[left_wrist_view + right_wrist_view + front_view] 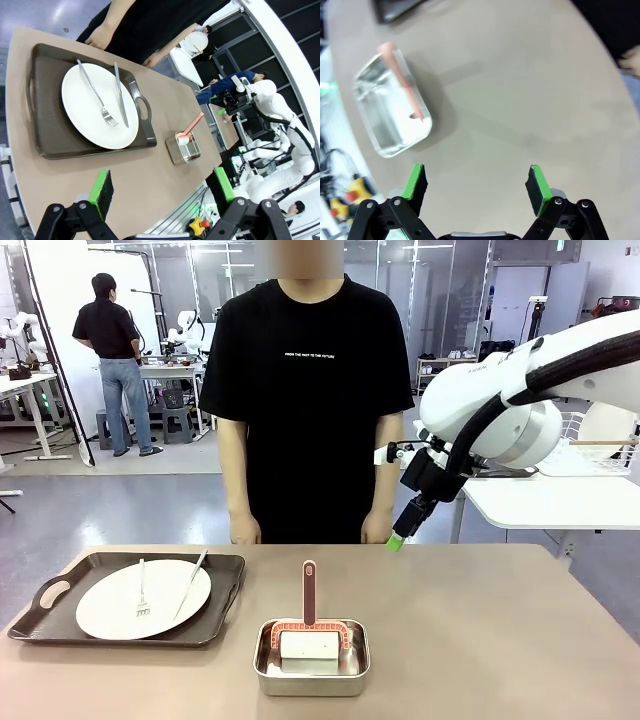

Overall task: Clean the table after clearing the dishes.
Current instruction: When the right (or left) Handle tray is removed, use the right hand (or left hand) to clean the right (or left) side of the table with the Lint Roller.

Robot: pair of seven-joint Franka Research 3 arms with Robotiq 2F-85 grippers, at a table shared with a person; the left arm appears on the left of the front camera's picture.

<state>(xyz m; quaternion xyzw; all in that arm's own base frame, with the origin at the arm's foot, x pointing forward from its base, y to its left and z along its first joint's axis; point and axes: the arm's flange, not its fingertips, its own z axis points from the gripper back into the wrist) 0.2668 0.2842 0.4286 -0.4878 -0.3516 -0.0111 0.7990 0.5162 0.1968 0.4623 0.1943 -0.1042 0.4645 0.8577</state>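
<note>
On the left of the tan table (480, 640) sits a dark brown tray (228, 570) carrying a white plate (105, 610) with a fork (141, 595) and a knife (190, 585) laid across it. My left wrist view looks down on the same tray (50, 130), plate (80, 107), fork (95, 95) and knife (120, 95). My left gripper (162, 187) hangs open above the table's near edge, holding nothing. My right gripper (398, 538) hovers over the table's far right part; its wrist view shows the gripper (476, 180) open over bare table (520, 100).
A small steel pan (262, 660) with a pink-handled scrubber (309, 590) stands at the front middle, also seen as the pan (187, 150) and pan (390, 107). A person in a black shirt (305, 390) stands at the far edge, hands hanging down. A white table (540, 505) stands behind on the right.
</note>
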